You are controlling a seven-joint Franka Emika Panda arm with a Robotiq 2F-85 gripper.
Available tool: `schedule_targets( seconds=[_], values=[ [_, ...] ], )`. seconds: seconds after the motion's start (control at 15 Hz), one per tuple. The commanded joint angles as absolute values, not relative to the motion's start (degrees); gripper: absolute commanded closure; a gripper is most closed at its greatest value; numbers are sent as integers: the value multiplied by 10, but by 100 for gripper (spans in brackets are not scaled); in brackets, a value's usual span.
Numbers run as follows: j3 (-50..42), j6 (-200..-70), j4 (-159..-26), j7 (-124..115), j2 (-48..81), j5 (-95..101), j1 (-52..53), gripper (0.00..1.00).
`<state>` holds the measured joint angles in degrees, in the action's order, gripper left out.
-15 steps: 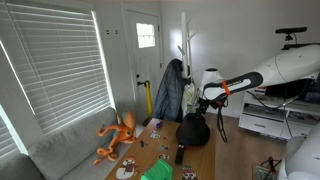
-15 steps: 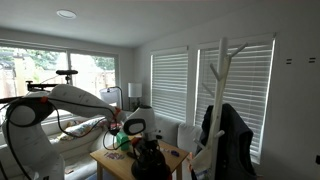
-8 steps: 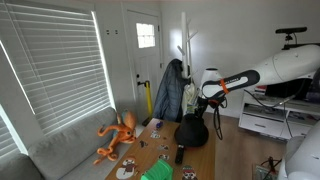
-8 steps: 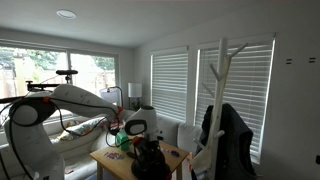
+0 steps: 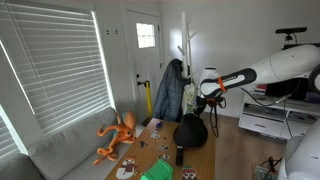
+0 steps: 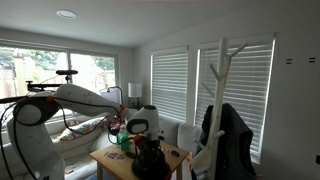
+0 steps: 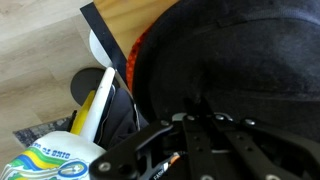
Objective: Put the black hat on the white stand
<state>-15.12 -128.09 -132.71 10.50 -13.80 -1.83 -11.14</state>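
The black hat (image 5: 192, 132) rests on the wooden table (image 5: 160, 150), its domed crown up; it also shows in an exterior view (image 6: 150, 166). My gripper (image 5: 206, 106) comes down onto its crown from above. In the wrist view the black hat (image 7: 235, 55) fills the upper right, and my gripper (image 7: 199, 104) is shut, its dark fingers pressed together on the hat's fabric. An orange-red rim of the red hat (image 7: 129, 58) peeks out beside it. The white stand (image 5: 185, 45) rises behind the table with a dark jacket (image 5: 170, 90) hung on it; its branching pegs show on the white stand (image 6: 222, 75).
A grey sofa (image 5: 70, 150) with an orange plush toy (image 5: 118, 138) lies along the blinds. Small items sit on the table: a dark remote (image 5: 180, 154) and a green object (image 5: 156, 173). The white arm (image 6: 70, 100) arches over the table.
The gripper has gone from open to shut on the black hat's crown. The arm has shifted only slightly; the hat still lies on the table.
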Motion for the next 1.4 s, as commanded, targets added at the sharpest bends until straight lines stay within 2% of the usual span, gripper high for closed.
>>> schedule_targets(
  seconds=[0.0, 0.4, 1.33],
  values=[
    [-150, -1245, -1302, 98, -136, -32, -112, 98],
    [-142, -1203, -1280, 88, -185, -11, -116, 98],
    [-125, -1222, -1241, 91, -263, -40, -89, 98]
  ],
)
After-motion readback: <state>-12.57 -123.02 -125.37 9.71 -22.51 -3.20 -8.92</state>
